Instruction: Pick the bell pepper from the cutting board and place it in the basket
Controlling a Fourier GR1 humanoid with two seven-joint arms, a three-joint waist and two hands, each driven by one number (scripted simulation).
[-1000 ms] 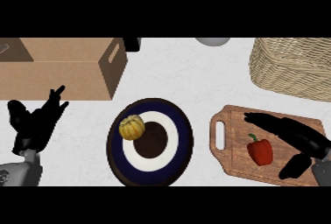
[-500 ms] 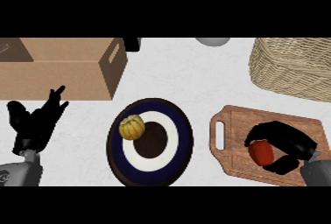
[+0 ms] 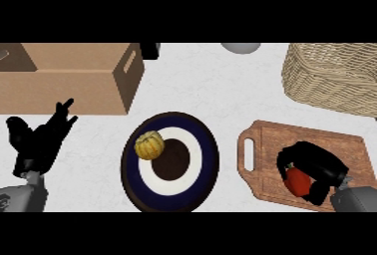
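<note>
Right robot hand (image 3: 315,169) curled, gripping — left robot hand (image 3: 38,140) open, fingers up.

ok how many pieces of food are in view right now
2. A yellow squash lies on the plate in the middle, and a red bell pepper sits on the cutting board with the right hand curled round it. The basket may hide more.

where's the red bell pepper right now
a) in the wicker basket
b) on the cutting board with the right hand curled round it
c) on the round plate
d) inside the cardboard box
b: the bell pepper lies on the cutting board with the right hand curled round it; the basket sits apart, further up the counter.
</note>
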